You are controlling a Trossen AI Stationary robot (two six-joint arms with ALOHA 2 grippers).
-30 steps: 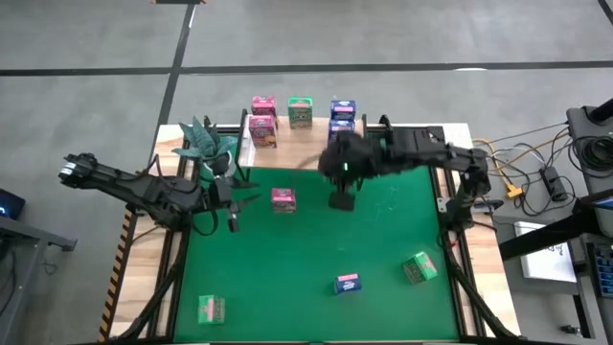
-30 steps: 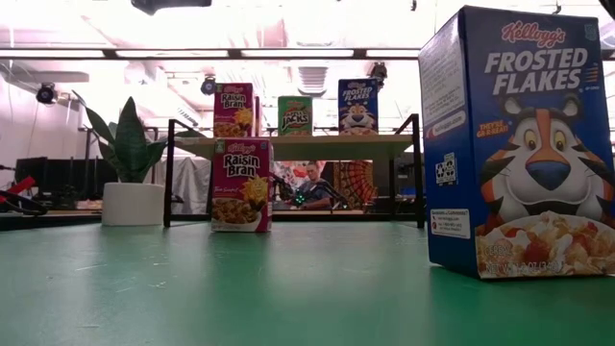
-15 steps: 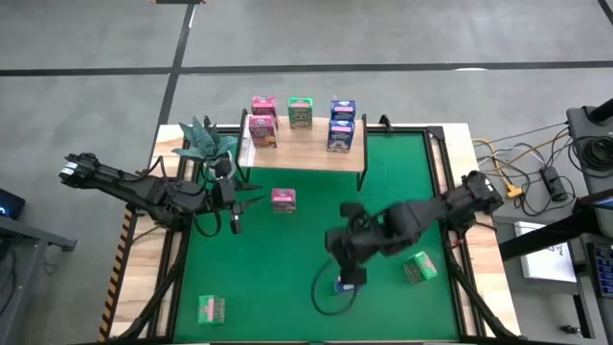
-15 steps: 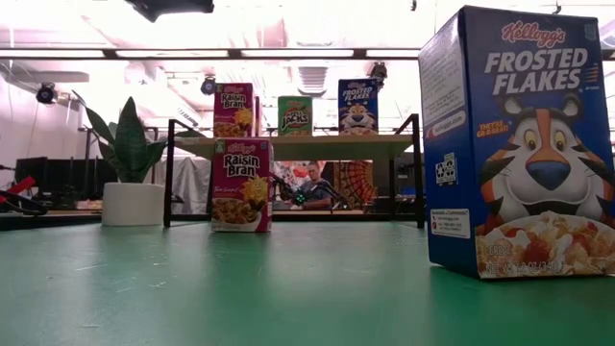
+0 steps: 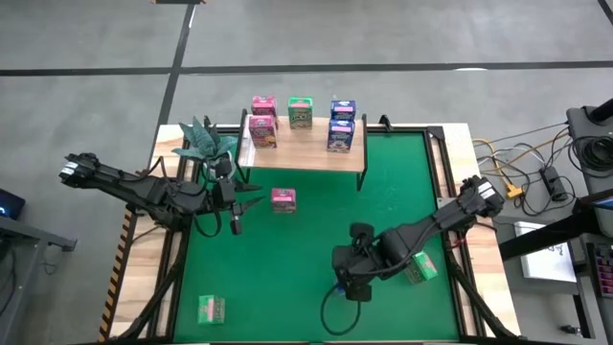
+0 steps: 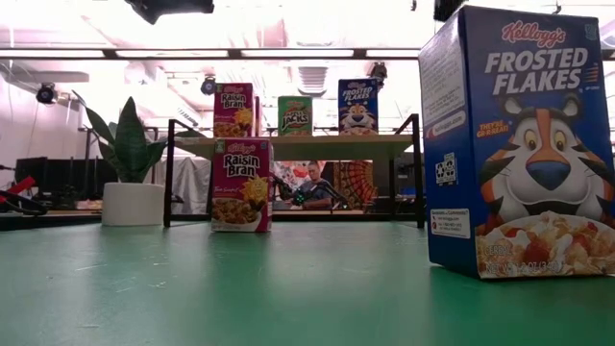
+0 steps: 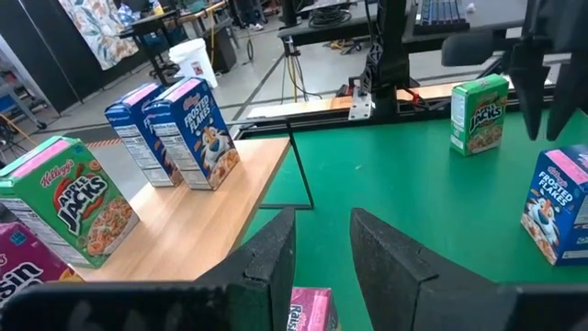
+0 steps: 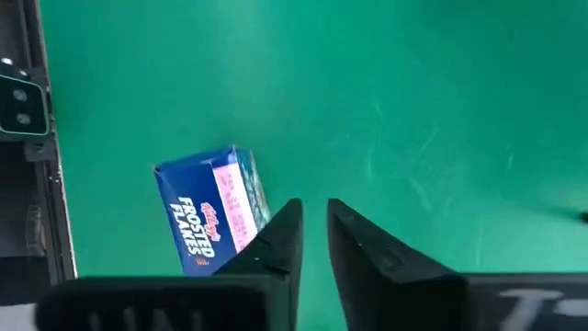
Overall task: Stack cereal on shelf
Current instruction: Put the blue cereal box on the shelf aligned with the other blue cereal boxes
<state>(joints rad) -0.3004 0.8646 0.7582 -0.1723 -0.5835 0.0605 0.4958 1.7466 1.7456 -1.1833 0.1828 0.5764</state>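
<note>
The green mat (image 5: pixel 287 259) lies broad and mostly bare. The shelf (image 5: pixel 305 151) spans its far edge, bearing five upright cereal boxes. The right gripper (image 5: pixel 352 287), fingers nearly closed on nothing, hangs over the blue Frosted Flakes box (image 8: pixel 213 210), standing upright near the mat's near edge. The left gripper (image 7: pixel 322 241), slightly parted, waits by the plant (image 5: pixel 203 140).

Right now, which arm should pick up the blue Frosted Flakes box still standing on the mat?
Right. The right tool hangs directly over that blue box, fingers slightly parted. The left tool waits near the shelf, closer to the pink box.
</note>
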